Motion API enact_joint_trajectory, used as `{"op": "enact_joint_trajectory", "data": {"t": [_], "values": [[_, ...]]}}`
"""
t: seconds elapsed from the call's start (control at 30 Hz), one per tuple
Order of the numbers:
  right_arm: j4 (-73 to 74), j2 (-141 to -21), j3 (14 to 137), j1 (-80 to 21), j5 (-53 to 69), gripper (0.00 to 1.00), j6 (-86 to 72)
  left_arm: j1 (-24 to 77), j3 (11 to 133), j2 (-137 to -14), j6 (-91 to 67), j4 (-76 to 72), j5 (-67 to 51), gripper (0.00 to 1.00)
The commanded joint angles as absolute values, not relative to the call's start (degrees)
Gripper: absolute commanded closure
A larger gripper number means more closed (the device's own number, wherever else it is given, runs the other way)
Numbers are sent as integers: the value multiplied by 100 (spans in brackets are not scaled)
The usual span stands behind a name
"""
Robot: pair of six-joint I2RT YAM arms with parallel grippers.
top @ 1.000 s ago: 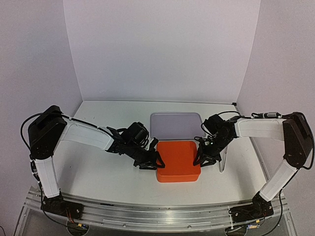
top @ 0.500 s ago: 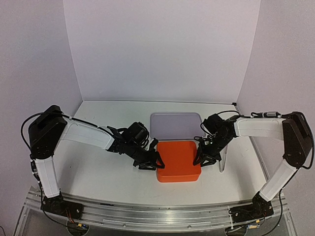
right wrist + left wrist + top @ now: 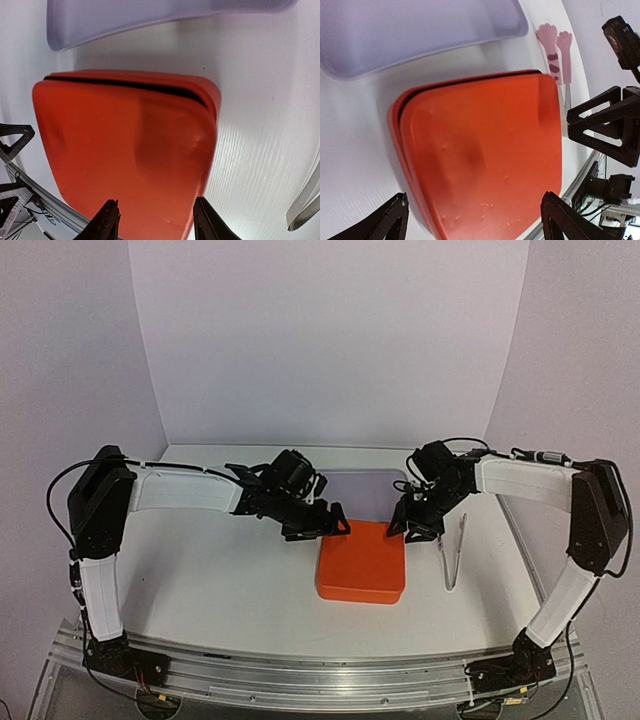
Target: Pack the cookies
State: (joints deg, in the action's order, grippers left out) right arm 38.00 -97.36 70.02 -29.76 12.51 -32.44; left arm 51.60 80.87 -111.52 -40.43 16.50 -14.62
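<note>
Wide apart stand the jaws of the left gripper [image 3: 475, 196], about as far as they go, and they have hold of nothing. In its wrist view the two black fingers [image 3: 390, 220] frame the near corners of the picture. Between and below them lies the orange box [image 3: 362, 562], its lid on, with a thin dark seam along the far edge. From above, this gripper hangs off the box's far left corner, clear of it. Beyond its fingertips sits a shallow lavender tray [image 3: 420, 30] on the white table [image 3: 220, 570].

No cookies show in any view. The closed orange box hides whatever it holds, so I cannot tell where they are.

Over the box's far right corner the right gripper [image 3: 156, 200] has its jaws parted too, though less widely than the left. The gap between them is narrower than the box, which lies beneath them, and they grip nothing. The same lavender tray lies ahead of these fingertips.

Out to the right of the right jaws, apart from the box, a pair of clear tongs [image 3: 452, 555] lies on the table. The left wrist view shows its pink paw-shaped tips.
</note>
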Motion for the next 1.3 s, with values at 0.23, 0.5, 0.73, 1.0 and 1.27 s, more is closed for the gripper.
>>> {"op": "enact_joint_trajectory", "data": {"t": [0.23, 0.5, 0.73, 1.0, 1.27], "values": [[3719, -10654, 7518, -2467, 1663, 49, -3026, 4567, 8380, -11807, -3760, 1378, -1808, 8], [3493, -10903, 7536, -2340, 1837, 50, -3092, 4460, 8705, -12210, -3801, 1027, -2073, 10], [3298, -10948, 7238, -2243, 1936, 55, -3178, 4428, 8784, -12470, -3859, 1041, -2284, 20], [3133, -11265, 6868, -2208, 2114, 63, -3448, 4412, 8177, -12597, -4396, 808, -2302, 43], [3095, -11279, 6440, -2210, 2107, 66, -3633, 4354, 7301, -12689, -5074, 598, -2363, 67]]}}
